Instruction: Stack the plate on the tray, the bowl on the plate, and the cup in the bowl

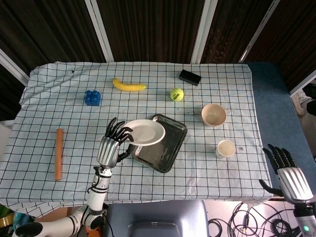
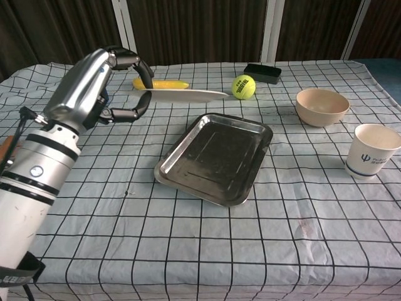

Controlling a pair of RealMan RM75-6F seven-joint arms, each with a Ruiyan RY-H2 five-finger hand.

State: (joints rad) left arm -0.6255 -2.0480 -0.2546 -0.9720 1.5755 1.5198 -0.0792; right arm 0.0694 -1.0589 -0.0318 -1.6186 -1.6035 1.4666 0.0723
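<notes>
A: Plate (image 1: 143, 132) first, head view. Where's it at?
B: White plate is up off the cloth, pinched at its left rim by the left hand (image 1: 110, 146), thumb under, fingers (image 1: 117, 129) over the top. It overlaps the left corner of the steel tray (image 1: 165, 150), so it's above the tray's far-left part, not lying in it.
A: Right hand?
B: Right hand (image 1: 287, 174) sits off the table's right-front corner, holding nothing, fingers spread.
A: Rest of the task stuff?
B: Beige bowl (image 1: 214, 115) is right of the tray, upright, apart from it. Paper cup (image 1: 225, 148) stands nearer the front edge, just below the bowl, not touching.
A: Other bits?
B: Banana (image 1: 129, 85) and blue block (image 1: 92, 97) toward the back left, tennis ball (image 1: 177, 94) and a black box (image 1: 190, 77) back centre, an orange-brown stick (image 1: 59, 153) lying front left. All on the checked tablecloth (image 1: 59, 113).
A: OK, chest view.
B: Left hand (image 2: 103, 81) grips the plate (image 2: 185, 95) edge-on, roughly level, well above the tray (image 2: 216, 157); plate hides part of the banana (image 2: 164, 84). Tennis ball (image 2: 243, 86) is just right of the plate's tip. Bowl (image 2: 322, 106) and cup (image 2: 371, 150) stand at far right. Black box (image 2: 262, 73) is behind the ball. Right hand doesn't show here.
</notes>
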